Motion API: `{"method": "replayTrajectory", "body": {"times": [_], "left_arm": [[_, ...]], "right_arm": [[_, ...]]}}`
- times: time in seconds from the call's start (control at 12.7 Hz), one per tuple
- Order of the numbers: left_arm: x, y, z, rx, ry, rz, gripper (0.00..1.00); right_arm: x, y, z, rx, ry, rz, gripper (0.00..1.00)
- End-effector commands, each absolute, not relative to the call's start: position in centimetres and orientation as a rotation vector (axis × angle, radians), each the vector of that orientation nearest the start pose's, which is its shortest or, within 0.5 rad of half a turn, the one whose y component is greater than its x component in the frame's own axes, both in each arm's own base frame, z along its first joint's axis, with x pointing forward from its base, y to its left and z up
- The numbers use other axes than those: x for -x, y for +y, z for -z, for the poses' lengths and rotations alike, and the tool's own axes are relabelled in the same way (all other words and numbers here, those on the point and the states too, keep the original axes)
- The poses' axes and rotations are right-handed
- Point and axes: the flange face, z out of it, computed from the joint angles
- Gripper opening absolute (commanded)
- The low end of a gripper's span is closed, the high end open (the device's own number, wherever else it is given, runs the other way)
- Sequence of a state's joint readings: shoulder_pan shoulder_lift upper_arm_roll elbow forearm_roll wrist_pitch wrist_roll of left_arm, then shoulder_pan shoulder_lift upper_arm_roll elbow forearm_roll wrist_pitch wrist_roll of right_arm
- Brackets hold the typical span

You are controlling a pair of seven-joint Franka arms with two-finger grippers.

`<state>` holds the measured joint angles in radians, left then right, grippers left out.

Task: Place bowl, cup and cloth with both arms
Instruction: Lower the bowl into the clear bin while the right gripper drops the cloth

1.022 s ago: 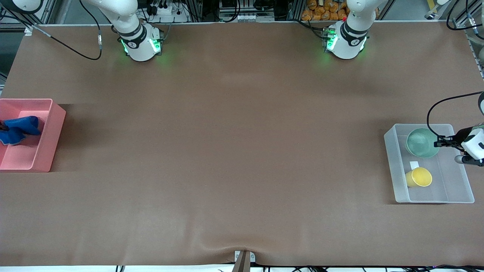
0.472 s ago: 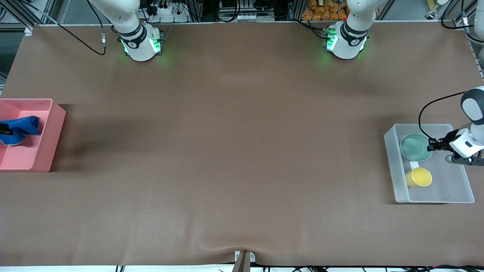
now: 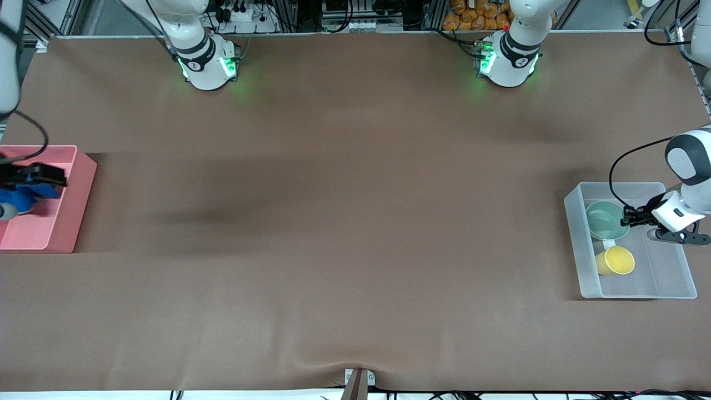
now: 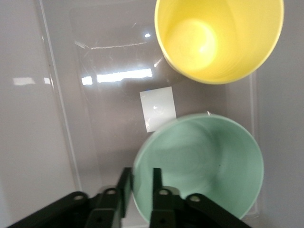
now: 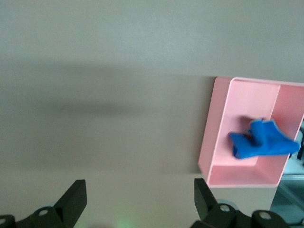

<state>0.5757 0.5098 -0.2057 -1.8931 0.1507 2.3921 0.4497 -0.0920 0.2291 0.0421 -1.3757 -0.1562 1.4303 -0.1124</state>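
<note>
Cloth [image 3: 25,195]: crumpled in the pink bin [image 3: 75,214] at the table's [image 3: 344,222] edge toward the right arm's end; it lies free on the bin floor — judged already placed.
Pink bin: opaque walls hold the cloth in; nothing else shows inside.
Clear tray [image 3: 577,250]: stands at the table's edge toward the left arm's end; it carries bowl and cup, so both pieces look placed.
Bowl [image 3: 604,219]: upright in the tray, toward the corner farther from the front camera; its rim sits between the fingers of the left gripper [image 4: 140,180].
Cup [image 3: 615,260]: upright in the tray, nearer the front camera than the bowl, just beside it, mouth up.
White label [image 4: 158,109]: flat on the tray floor between cup and bowl.
Left gripper: low in the tray at the bowl's rim, one finger inside and one outside; it is opening, letting go of the rim.
Right gripper [image 5: 137,192]: fingers spread wide, holding nothing — raised over the pink bin's rim in the front view.
Obstructions: the cup lies close to the bowl; judged risk — a sideways withdrawal could nudge either.
</note>
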Motion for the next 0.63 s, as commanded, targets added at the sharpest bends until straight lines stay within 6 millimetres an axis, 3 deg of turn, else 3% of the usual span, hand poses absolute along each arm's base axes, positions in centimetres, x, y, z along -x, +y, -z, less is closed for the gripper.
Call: {"method": "replayTrajectory", "body": {"times": [0.0,0.24,0.31,0.39,0.55], "left_arm": [[-59.8,23.8,-25.7,3.075,0.324,0.038,1.0],[-62.2,22.8,-30.1,3.07,0.345,-0.018,1.0],[-63.1,21.9,-31.5,3.07,0.354,-0.039,1.0],[-63.8,20.6,-32.6,3.075,0.34,-0.056,1.0],[-64.6,16.9,-35.0,3.07,0.24,-0.05,1.0]], "right_arm": [[-55.9,-4.8,-58.5,3.141,0.15,-0.279,1.0],[-52.7,-5.1,-59.4,3.1,0.249,-0.238,1.0],[-52.4,-6.6,-59.8,3.073,0.31,-0.226,1.0],[-51.9,-8.2,-60.4,3.017,0.367,-0.198,1.0],[-51.8,-9.3,-60.9,2.996,0.399,-0.174,1.0]]}}
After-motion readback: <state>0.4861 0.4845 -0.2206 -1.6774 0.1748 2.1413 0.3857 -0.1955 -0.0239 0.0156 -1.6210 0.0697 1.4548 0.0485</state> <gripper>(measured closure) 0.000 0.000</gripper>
